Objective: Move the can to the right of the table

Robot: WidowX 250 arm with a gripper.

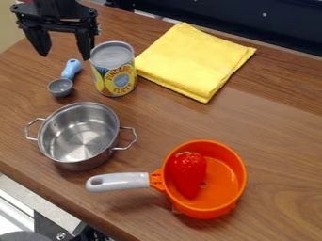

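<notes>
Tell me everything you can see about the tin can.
The can is a closed cylinder with a silvery, metallic-looking lid and a yellow label bearing blue patches and lettering. It stands upright on the wooden table, between the blue-handled scoop and the yellow cloth. Whether it touches the cloth or the gripper, I cannot tell.

From my remote station, I see a brown, wood-grained tabletop spreading below the hand and off to its right, diagonal in the camera view. Light lies on it as a soft, pale sheen, well to the right of the hand and lower. Beyond the far edge, up and right of the hand, runs a long, dark navy panel dotted with small light spots. Left of the hand I get a plain beige surface. Well below the hand, past the near edge, sits white and black metal framework.
</notes>
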